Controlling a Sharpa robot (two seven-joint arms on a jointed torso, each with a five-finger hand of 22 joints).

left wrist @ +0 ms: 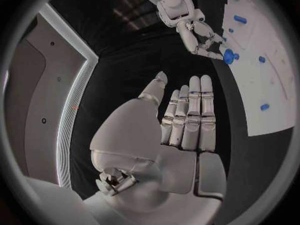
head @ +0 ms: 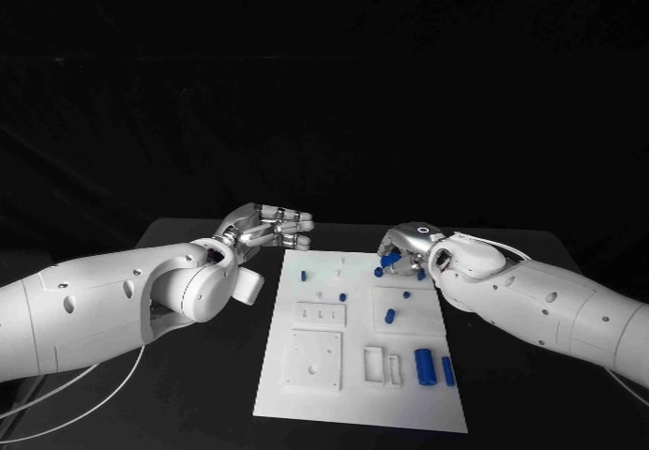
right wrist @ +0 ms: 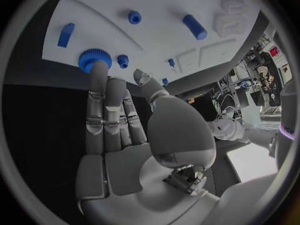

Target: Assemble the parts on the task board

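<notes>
**Right hand on the blue knob at the board's far corner**

The right hand reaches the task board at its far right corner, fingertips touching a round ribbed blue knob; whether it grips, I cannot tell. The left hand hovers flat and empty beside the far left corner, farther away.

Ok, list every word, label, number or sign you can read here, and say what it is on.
None can be read. The task board, the blue parts, the left hand and the right hand carry no legible marking.
</notes>
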